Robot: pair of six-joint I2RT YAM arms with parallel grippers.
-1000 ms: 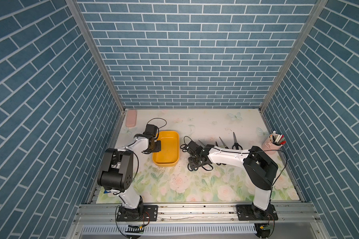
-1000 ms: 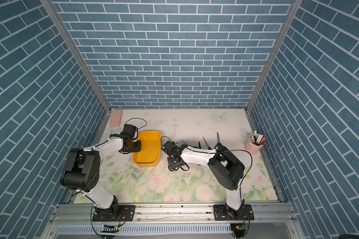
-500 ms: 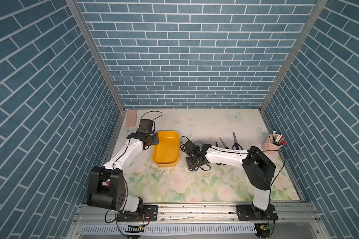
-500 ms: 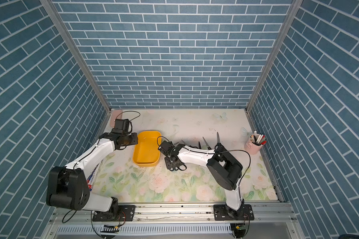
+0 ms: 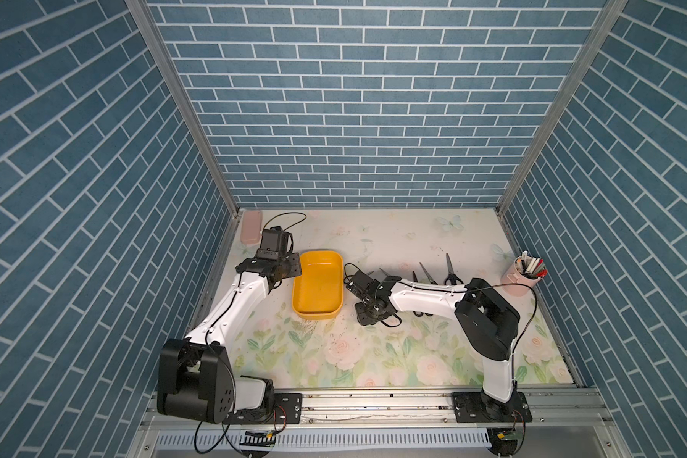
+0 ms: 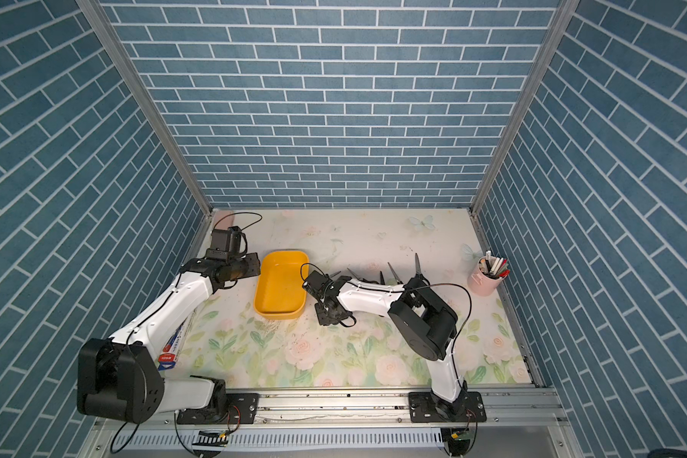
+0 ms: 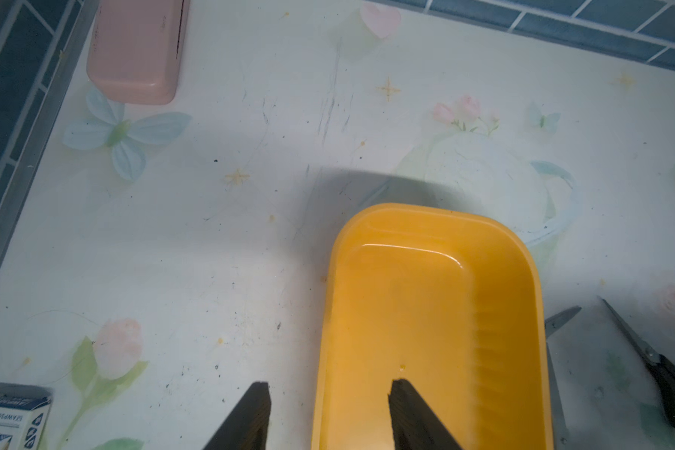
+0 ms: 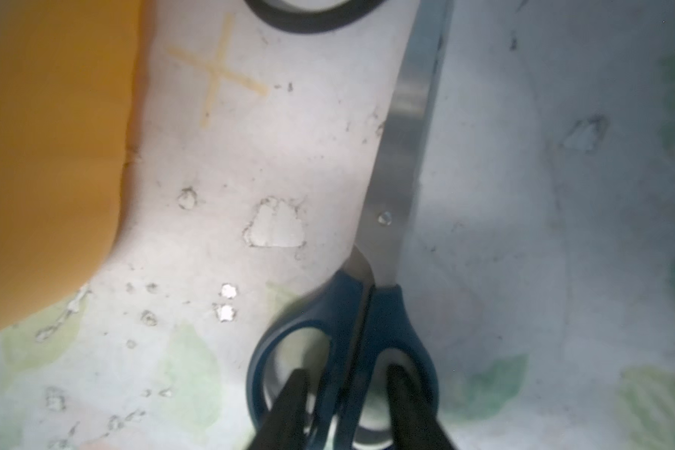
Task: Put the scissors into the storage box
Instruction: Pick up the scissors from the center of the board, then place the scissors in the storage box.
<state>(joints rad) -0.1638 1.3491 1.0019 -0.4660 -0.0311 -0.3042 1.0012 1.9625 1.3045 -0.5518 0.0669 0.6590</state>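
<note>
Storage box [image 5: 318, 285]: we find it on the left half of the bench [image 5: 393, 238], roughly midway between the near and far edges. Its long axis runs near to far. All the scissors that we can see lie on the bench outside it.

Right gripper [image 8: 347, 370]: it sits low, just beside the box's right wall, toward the box's near end. In the right wrist view its fingers [image 8: 289, 405] stand narrow, one inside each handle loop of a pair of scissors [image 8: 390, 202]. They have the two inner loop bars between them but do not yet pinch them. That pair lies flat on the bench with its blades shut, and it runs alongside the box wall, close to it but apart.

Left gripper [image 7: 330, 385]: it hovers at the box's left wall. The jaws stand well apart and hold nothing. In the left wrist view one finger hangs over the inside of the box and the other over bare bench. The wall lies between them with a clear gap on either side.

Other scissors [image 5: 449, 269]: they lie in a loose row from beside the box toward the right edge, with blades pointing to the far edge. The right arm covers part of the row, so we cannot count them reliably.

Also on the bench:
- A pink pen cup [image 5: 514, 285] stands at the right edge.
- A pink case [image 5: 250, 228] lies in the far left corner.
- A small printed carton [image 6: 171, 349] lies at the left edge, under the left arm.
</note>
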